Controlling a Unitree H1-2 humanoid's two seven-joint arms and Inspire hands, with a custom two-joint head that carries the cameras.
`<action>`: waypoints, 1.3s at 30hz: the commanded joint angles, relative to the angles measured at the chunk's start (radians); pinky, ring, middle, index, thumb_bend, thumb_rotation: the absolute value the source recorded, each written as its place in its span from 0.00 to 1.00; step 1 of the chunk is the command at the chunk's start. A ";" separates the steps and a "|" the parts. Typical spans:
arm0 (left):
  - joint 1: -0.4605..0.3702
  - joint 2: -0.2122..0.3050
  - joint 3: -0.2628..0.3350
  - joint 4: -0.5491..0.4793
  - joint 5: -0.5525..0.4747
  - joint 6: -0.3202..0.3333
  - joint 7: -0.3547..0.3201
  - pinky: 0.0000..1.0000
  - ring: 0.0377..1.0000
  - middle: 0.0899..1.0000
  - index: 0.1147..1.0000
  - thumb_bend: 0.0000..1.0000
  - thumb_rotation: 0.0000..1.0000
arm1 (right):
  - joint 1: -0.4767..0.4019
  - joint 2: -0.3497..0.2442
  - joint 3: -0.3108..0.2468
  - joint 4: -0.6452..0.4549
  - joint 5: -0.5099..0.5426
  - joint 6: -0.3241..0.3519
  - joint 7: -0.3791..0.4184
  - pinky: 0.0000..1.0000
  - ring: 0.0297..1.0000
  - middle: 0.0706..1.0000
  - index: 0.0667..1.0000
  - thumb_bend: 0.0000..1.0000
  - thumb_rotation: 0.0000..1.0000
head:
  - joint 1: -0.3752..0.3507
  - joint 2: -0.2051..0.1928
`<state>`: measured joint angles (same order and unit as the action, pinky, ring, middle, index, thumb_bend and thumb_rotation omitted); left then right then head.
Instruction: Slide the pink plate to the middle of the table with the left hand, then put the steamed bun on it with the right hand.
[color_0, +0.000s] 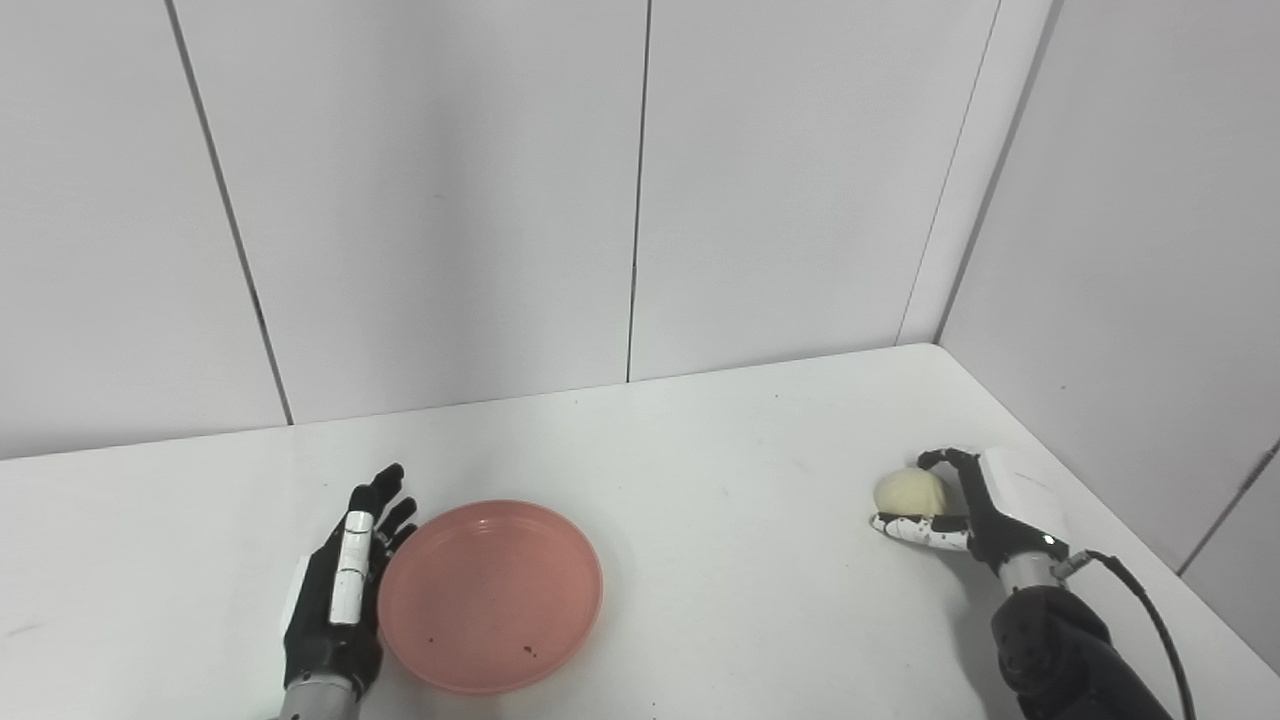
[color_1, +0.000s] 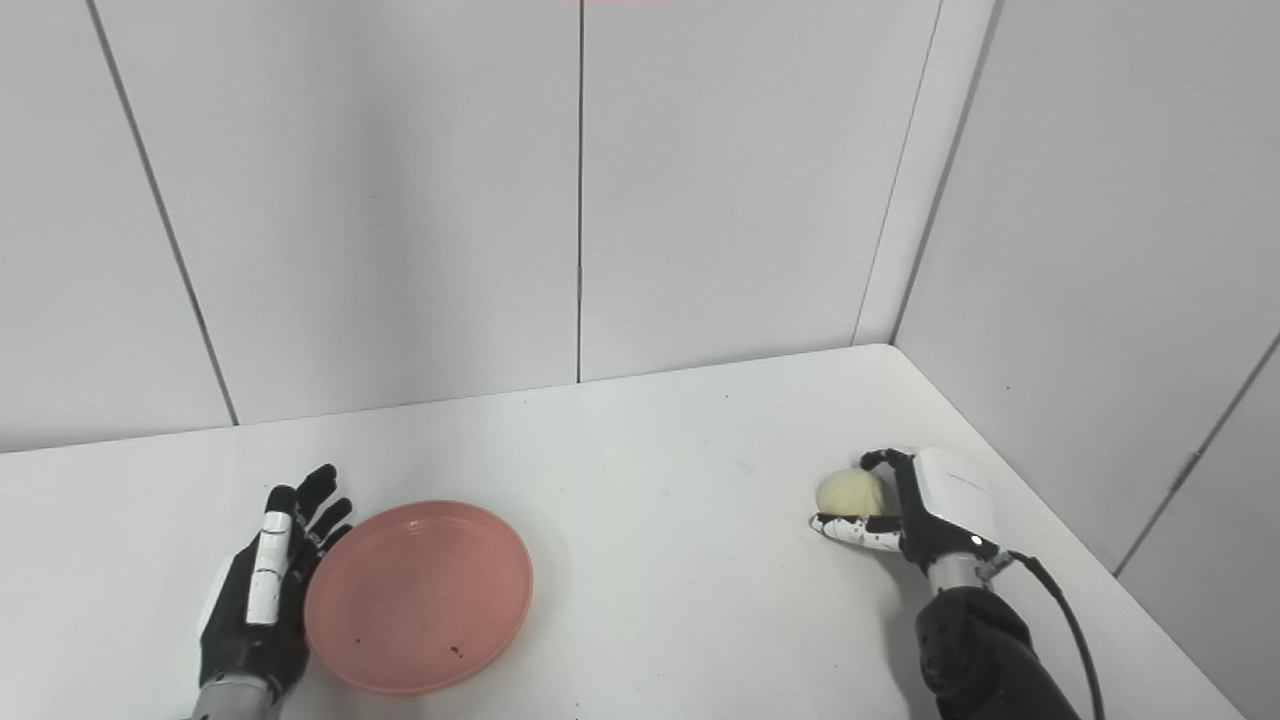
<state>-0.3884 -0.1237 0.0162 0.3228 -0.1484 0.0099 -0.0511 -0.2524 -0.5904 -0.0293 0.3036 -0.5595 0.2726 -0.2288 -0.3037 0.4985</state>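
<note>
Pink plate (color_0: 490, 596) beside flat, spread left hand (color_0: 340, 600); steamed bun (color_0: 910, 492) clasped in right hand (color_0: 975, 510) near table edge (color_0: 1100, 500)

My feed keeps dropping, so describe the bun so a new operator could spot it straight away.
Start at the white table and go to its right side, near the corner where the walls meet. There the right robot hand is wrapped around the bun. It is a small, pale yellowish ball, unlike the flat pink plate lying by the left robot hand.
</note>
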 joint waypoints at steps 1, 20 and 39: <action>-0.011 -0.006 -0.004 -0.013 -0.007 0.003 -0.007 0.91 0.91 0.95 0.79 0.79 0.86 | 0.020 0.012 -0.001 -0.008 0.008 0.026 0.019 0.71 0.79 0.75 0.59 0.97 0.44 | 0.000 0.001; -0.011 -0.006 -0.004 -0.012 -0.007 0.003 -0.008 0.91 0.90 0.94 0.79 0.81 0.86 | 0.022 0.007 0.020 -0.011 -0.028 0.037 -0.010 0.86 0.85 0.72 0.44 0.52 0.14 | 0.001 0.002; -0.023 -0.015 -0.005 0.024 -0.001 -0.022 -0.001 0.90 0.90 0.94 0.79 0.81 0.85 | 0.013 0.008 0.007 -0.303 -0.039 0.038 0.063 0.83 0.82 0.73 0.45 0.52 0.15 | 0.012 -0.007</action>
<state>-0.3901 -0.1248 0.0166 0.3402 -0.1486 -0.0126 -0.0511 -0.2062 -0.5640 -0.0079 0.0651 -0.5790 0.2993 -0.1639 -0.2930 0.4909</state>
